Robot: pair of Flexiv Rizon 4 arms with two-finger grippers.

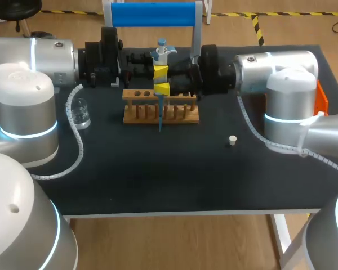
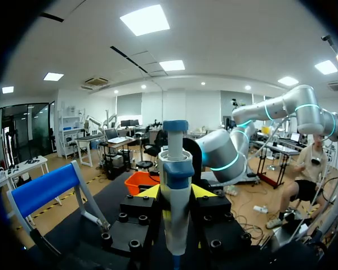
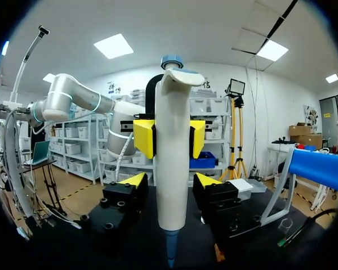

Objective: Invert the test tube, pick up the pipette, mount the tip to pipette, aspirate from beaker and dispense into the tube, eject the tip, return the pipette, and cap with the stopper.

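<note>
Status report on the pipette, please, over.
Left gripper shut on pipette. Right gripper open around it. Blue tip mounted, at the rack. Nothing blocking seen.

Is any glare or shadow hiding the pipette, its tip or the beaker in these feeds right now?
Head view: the light is even, with no glare on the pipette. The tip reads clearly against the wooden rack, and the beaker shows only small glints. Left wrist view: the brightness is all overhead, and the pipette is evenly lit. Right wrist view: the same, though the tip looks dim low down.
</note>
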